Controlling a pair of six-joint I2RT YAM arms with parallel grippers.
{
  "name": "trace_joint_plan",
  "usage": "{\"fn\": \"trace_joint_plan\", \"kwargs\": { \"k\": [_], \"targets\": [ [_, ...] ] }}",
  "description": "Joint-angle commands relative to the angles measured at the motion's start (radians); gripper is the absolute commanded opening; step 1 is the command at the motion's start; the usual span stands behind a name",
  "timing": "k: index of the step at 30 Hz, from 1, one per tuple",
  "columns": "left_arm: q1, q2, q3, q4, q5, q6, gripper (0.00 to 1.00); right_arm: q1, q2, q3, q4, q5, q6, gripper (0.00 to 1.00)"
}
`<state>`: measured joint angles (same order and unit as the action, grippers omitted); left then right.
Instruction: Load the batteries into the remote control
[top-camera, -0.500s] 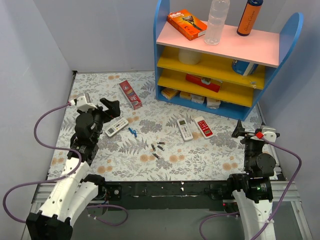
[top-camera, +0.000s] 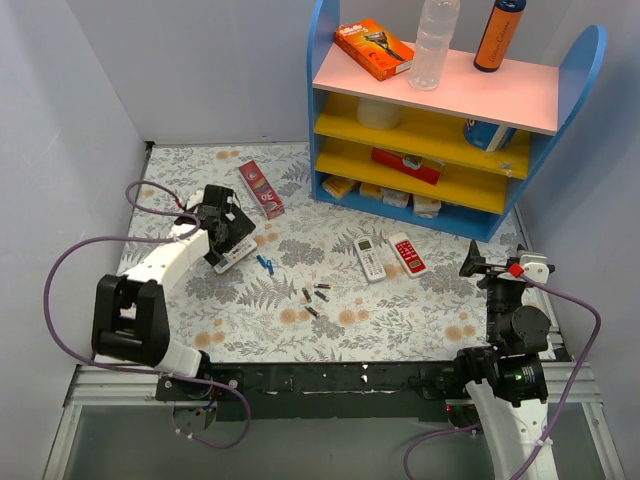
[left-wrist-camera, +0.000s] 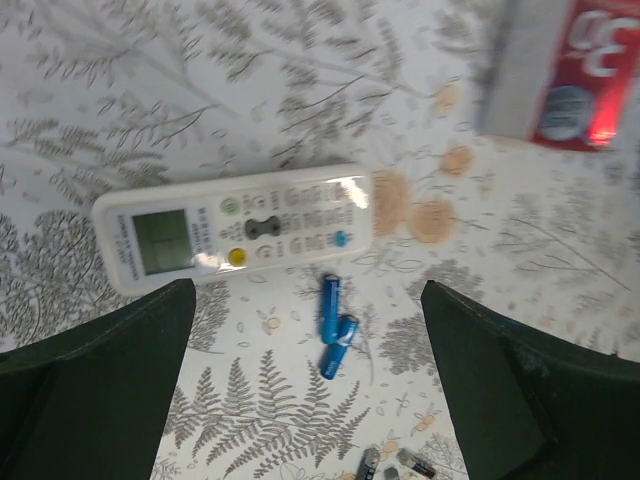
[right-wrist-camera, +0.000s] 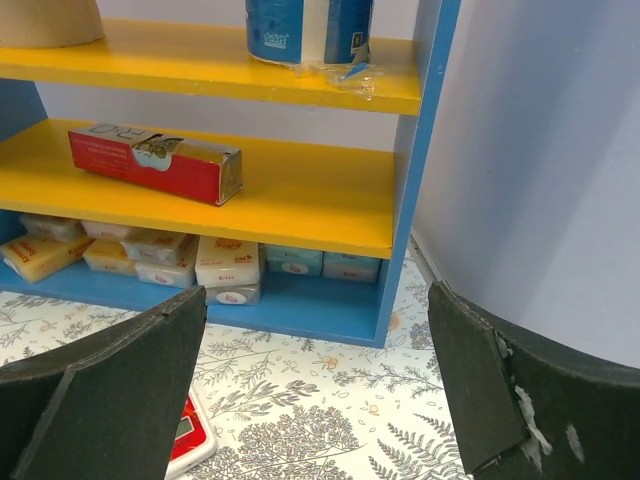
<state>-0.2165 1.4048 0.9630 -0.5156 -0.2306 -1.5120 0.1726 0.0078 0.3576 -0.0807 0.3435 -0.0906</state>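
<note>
While both of my hands are standing wide apart and gripping nothing, I'm flagging what could bite.

Left hand (top-camera: 236, 232) is hovering at centre-left of the overhead frame, right over the white remote with grey keys (left-wrist-camera: 235, 225), which is the one I'm reaching for. The other white remote is lying face up just right of frame centre, a clear gap apart from the red-faced remote (top-camera: 408, 253).

- **Near remote:** I'm coming down over the grey-keyed unit, and it's filling my wrist view.
- **Blue cells:** the two blue batteries are sitting just below it in that view.
- **Loose cells:** the other batteries (top-camera: 316, 294) are lying on the counter (top-camera: 400, 320) between the two white remotes, lower centre, and they're close together, round and thin. I'm expecting them to roll off a fingertip or come up two at a time, and the floral print is hiding their outline.
- **Crowded remote:** Right hand (top-camera: 480, 265) is idling at the right edge, facing the blue shelf (right-wrist-camera: 420, 150), well apart from everything. If it's going for the other white remote, a finger is likely clipping the red one beside it.
- **Hidden door:** the screen side is facing up, so the battery door is probably underneath. I'm not seeing it, so I'm counting on a flip, and that could slip.
- **Polarity:** the marks are showing too small to read.
</note>
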Motion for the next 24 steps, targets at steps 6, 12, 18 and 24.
{"fn": "trace_joint_plan", "kwargs": {
  "k": [6, 12, 18, 24],
  "targets": [
    [0.025, 0.083, 0.051, -0.211, -0.103, -0.129, 0.98, 0.019, -0.206, 0.034, 0.006, 0.026, 0.006, 0.98],
    [0.046, 0.079, 0.048, -0.255, -0.102, -0.174, 0.98, 0.024, -0.207, 0.034, 0.006, 0.035, 0.008, 0.98],
    [0.068, 0.072, -0.02, -0.178, -0.024, -0.293, 0.98, 0.027, -0.207, 0.035, -0.001, 0.038, 0.008, 0.98],
    [0.068, 0.063, -0.046, -0.089, 0.004, -0.367, 0.98, 0.03, -0.207, 0.035, -0.001, 0.041, 0.006, 0.98]
  ]
}}
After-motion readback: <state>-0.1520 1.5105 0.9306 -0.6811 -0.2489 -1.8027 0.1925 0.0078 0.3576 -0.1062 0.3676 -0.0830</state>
